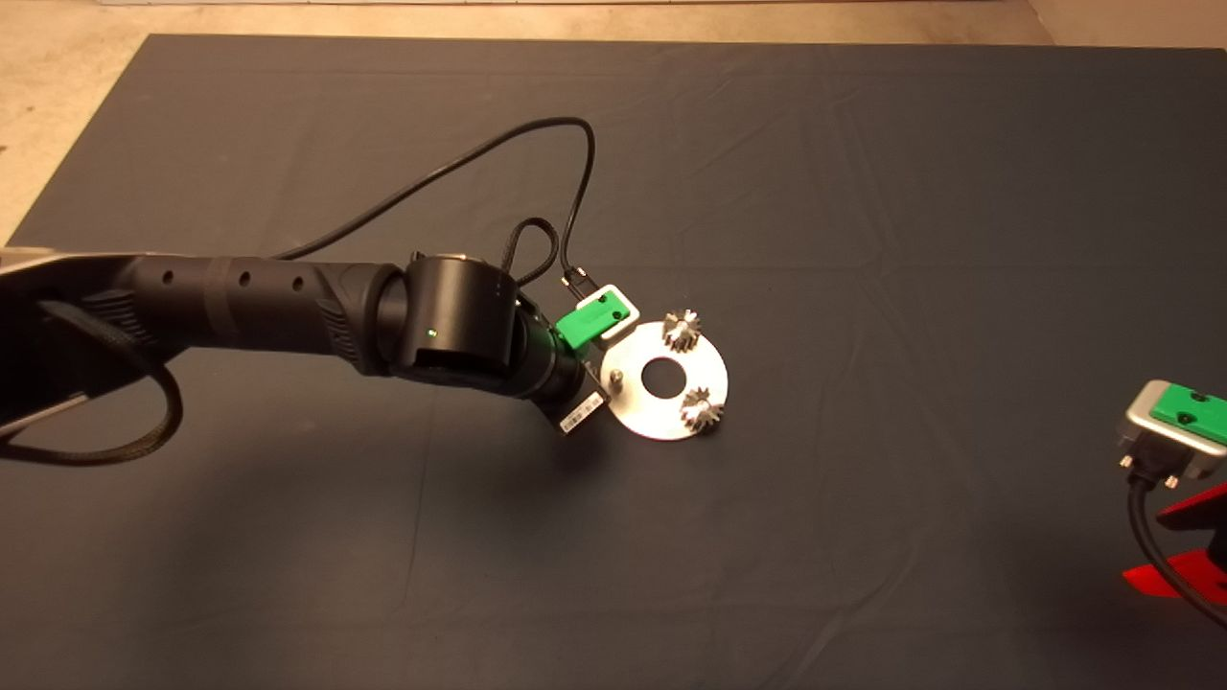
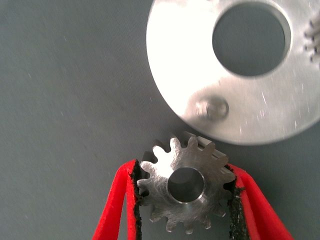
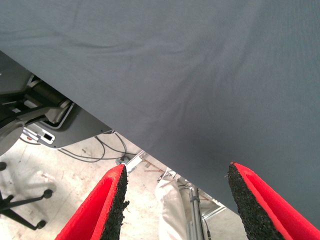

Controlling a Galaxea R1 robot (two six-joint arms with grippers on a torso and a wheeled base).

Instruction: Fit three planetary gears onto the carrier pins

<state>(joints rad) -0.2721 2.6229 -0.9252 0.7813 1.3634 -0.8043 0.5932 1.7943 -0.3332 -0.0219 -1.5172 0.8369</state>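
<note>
Left pincer [image 2: 186, 200] clamps gear [image 2: 186, 184]; pin [image 2: 212, 108] bare.

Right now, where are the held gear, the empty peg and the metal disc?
held gear [image 2: 185, 192]: left wrist view, face beside its centre hole.
empty peg [image 2: 213, 108]: left wrist view, its top.
metal disc [image 1: 640, 407]: head view, bare flat rim.

You are seeing the head view under warm, fairly dim light; the dark grey cloth mat [image 1: 863, 240] looks evenly lit, with a soft shadow under the black left arm [image 1: 288, 307]. The flat round silver metal disc [image 1: 705, 369] shines bright there. In the left wrist view its face [image 2: 200, 70] glares almost white, and the small steel toothed gear [image 2: 186, 192] is sharp, scratches showing. The right wrist view is brighter, its pale floor [image 3: 55, 185] slightly washed out.
</note>
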